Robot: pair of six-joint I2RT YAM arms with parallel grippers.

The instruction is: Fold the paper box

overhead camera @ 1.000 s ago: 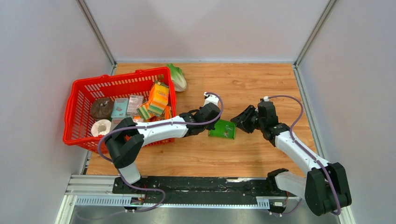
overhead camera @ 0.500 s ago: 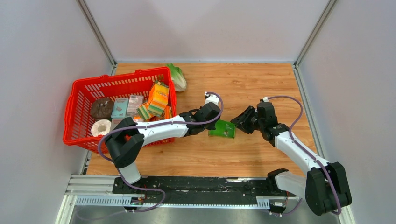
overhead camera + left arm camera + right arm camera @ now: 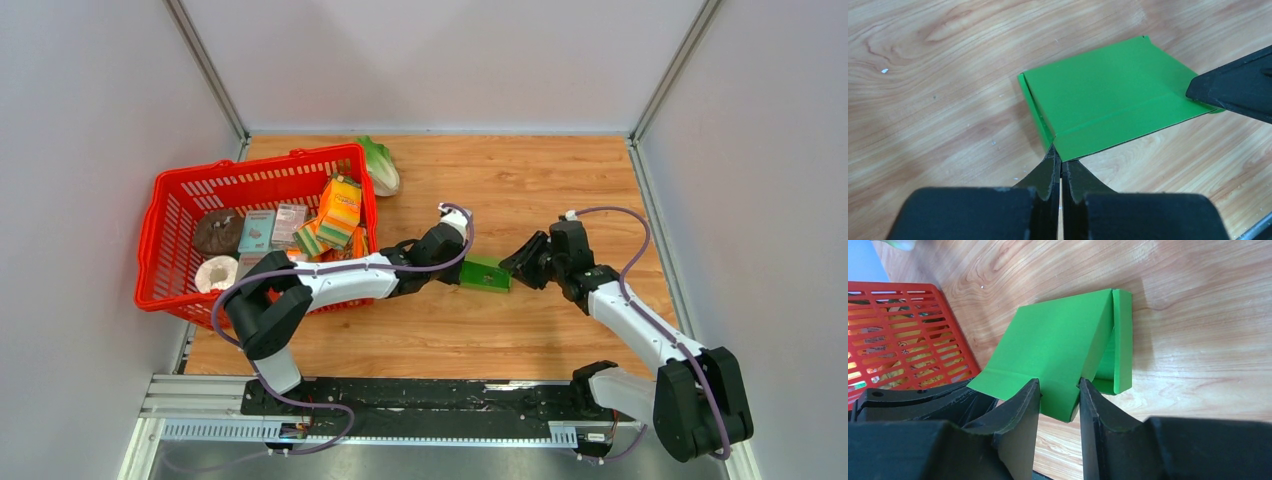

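The paper box [image 3: 485, 273] is bright green card, part folded, lying on the wood table between my two arms. Seen from the left wrist, the paper box [image 3: 1108, 90] has a creased lid, and my left gripper [image 3: 1059, 152] is shut with its tips pinching the near corner. My left gripper [image 3: 462, 270] is at the box's left end and my right gripper [image 3: 512, 268] at its right end. In the right wrist view the lid of the paper box [image 3: 1053, 345] slopes up over a shallow tray. My right gripper [image 3: 1059, 387] stands part open, its fingers straddling a green flap.
A red basket [image 3: 255, 165] holding an orange carton [image 3: 342, 200] and other packets stands at the left, close behind my left arm. A lettuce [image 3: 380, 165] lies behind it. Grey walls close off three sides. The basket's mesh [image 3: 903, 335] shows left of the box.
The box has shifted a little right and turned, now looking narrower from above. My left gripper has moved only a little. My right gripper's jaws have narrowed around the flap.
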